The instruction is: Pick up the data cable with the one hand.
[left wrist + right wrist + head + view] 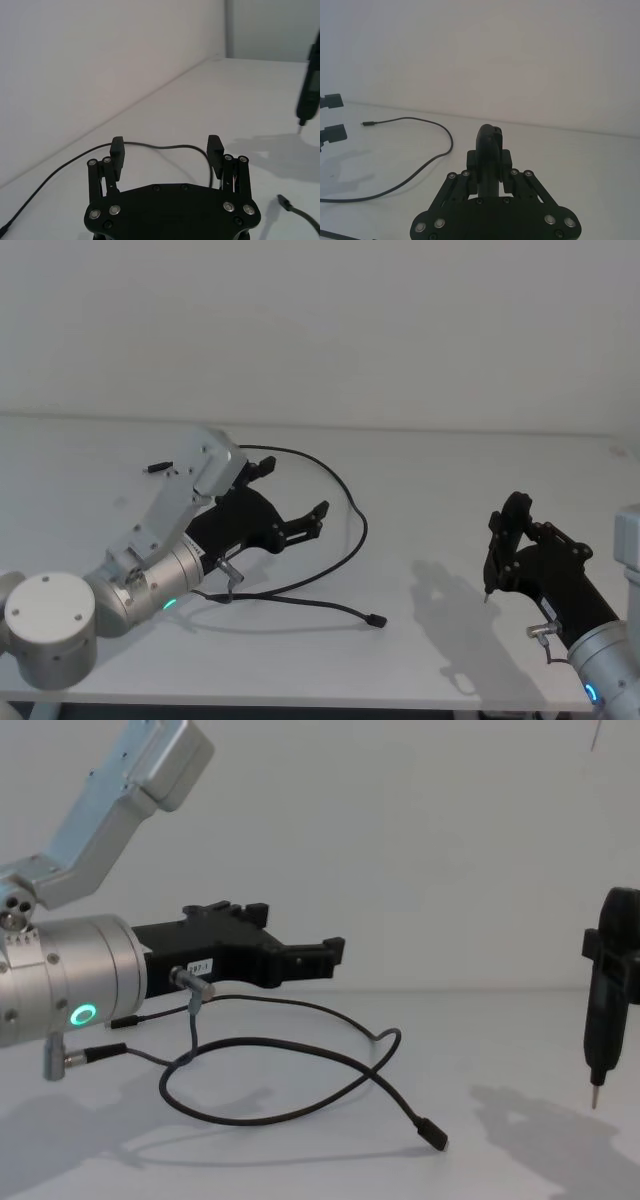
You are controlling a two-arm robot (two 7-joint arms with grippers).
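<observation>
The data cable (352,508) lies in loose black loops on the white table, ending in a small plug (377,620) near the front. My left gripper (292,492) hovers open above the loops with nothing between its fingers. In the left wrist view the cable (165,147) runs just beyond the open gripper (166,152), and the plug (283,201) lies off to one side. From the chest, the gripper (290,945) hangs above the cable (300,1050) and plug (432,1133). My right gripper (510,535) stands at the right, shut on a dark pen-like tool (597,1050).
A short grey wire with a silver plug (190,982) hangs from my left wrist. The table's front edge (320,702) runs close below the cable's plug. A white wall (320,330) stands behind the table. White table surface (440,520) lies between the two arms.
</observation>
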